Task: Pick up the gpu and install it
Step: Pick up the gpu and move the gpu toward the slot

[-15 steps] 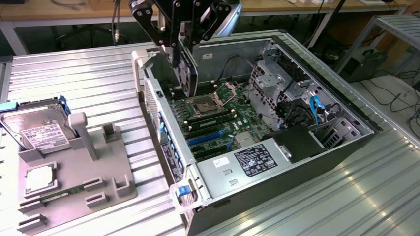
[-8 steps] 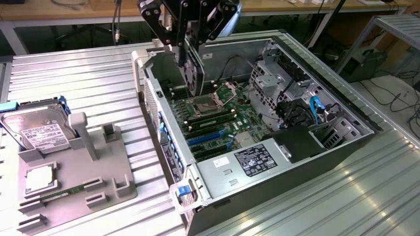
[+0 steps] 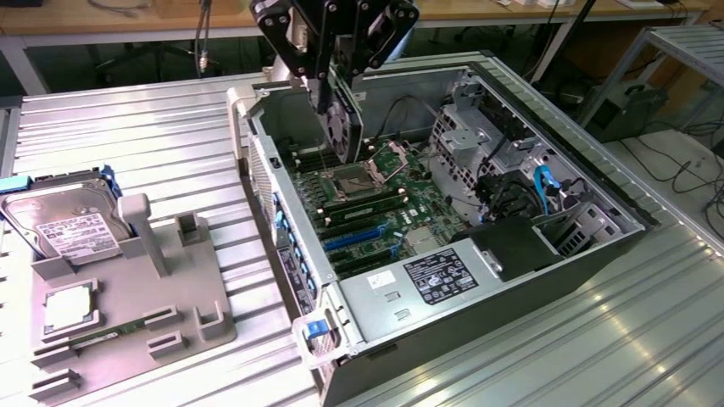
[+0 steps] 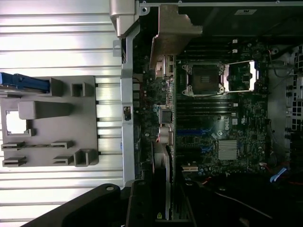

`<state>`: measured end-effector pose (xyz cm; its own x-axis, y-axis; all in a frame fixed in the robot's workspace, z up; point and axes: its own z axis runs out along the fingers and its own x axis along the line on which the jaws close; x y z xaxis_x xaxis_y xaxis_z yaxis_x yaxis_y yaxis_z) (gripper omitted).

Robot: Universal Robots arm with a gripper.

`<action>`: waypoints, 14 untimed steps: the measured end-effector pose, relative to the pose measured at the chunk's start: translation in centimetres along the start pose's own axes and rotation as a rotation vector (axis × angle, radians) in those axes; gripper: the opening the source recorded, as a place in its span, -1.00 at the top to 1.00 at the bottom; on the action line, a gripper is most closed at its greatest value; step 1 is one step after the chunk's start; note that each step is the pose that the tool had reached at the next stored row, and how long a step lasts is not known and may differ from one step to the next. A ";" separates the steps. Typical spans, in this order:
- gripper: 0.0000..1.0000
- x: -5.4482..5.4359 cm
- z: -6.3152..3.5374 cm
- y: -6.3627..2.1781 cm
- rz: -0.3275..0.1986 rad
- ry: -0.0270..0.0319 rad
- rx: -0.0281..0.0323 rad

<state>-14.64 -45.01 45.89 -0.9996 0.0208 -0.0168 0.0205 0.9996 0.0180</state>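
Gpu [image 3: 342, 127] is being held upright on edge, pinched by the gripper [image 3: 336, 76], over the motherboard [image 3: 385, 212] of the open computer case [image 3: 509, 305].

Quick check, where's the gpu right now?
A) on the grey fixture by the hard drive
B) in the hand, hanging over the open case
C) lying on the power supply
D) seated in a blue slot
B: the gpu hangs edge-down from the hand, above the motherboard of the open case, not seated.
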 end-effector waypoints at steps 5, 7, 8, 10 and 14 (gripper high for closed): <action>0.46 -0.7 0.01 0.01 0.000 0.0000 0.0000; 0.46 -0.9 0.02 0.02 0.000 0.0000 0.0000; 0.46 -1.0 0.03 0.02 0.000 -0.0001 -0.0001; 0.46 -1.3 0.03 0.03 0.000 0.0000 0.0000; 0.46 -1.8 0.04 0.03 0.000 0.0000 0.0000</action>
<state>-12.84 -45.02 45.89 -0.9996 0.0208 -0.0168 0.0205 0.9996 0.0180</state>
